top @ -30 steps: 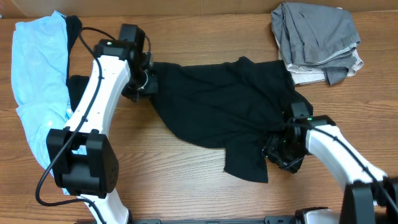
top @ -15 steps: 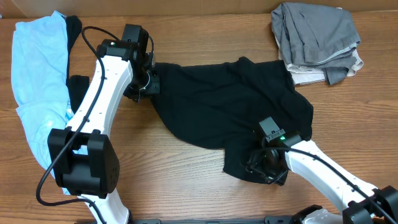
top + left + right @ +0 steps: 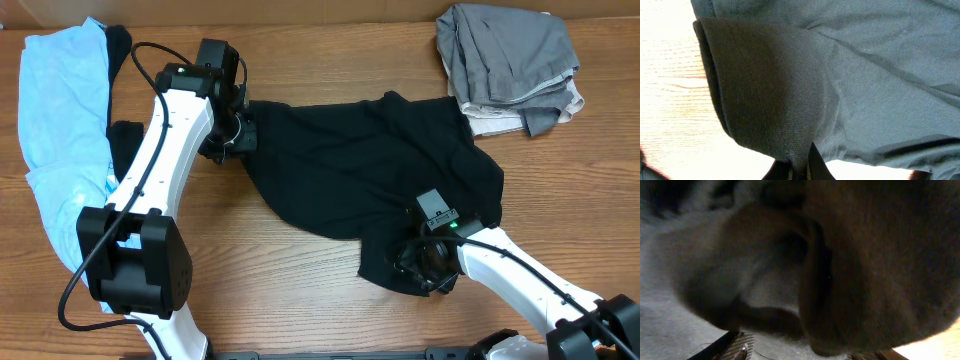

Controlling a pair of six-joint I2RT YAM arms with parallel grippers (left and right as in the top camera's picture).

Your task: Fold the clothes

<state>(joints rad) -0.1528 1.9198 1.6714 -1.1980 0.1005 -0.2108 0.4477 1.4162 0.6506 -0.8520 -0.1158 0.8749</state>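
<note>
At the far left the light blue garment (image 3: 60, 130) is lying in a long loose heap along the edge of the table (image 3: 300, 290), out of the way while the work is going on in the middle. Next to it the left gripper (image 3: 233, 135) is clamping closed on the left hem of the black garment (image 3: 360, 165). The left wrist view is showing the doubled hem running straight down into the pinch of its fingertips (image 3: 817, 170). This arm is probably acting as an anchor, pinning one end so the cloth is not sliding while the other end is being handled. The black garment is sprawling unfolded and rumpled across the centre of the table, with a flap trailing toward the near edge. The right gripper (image 3: 422, 268) is sitting low on that flap, about where a second corner would need taking for a fold. Dark, blurred cloth is smothering its wrist camera, and its jaws are gaping, though I cannot tell whether they are closing. At the far right the grey garment (image 3: 510, 55) is resting bundled on a cream one (image 3: 495, 122), set aside just beyond the black garment's upper right corner.
</note>
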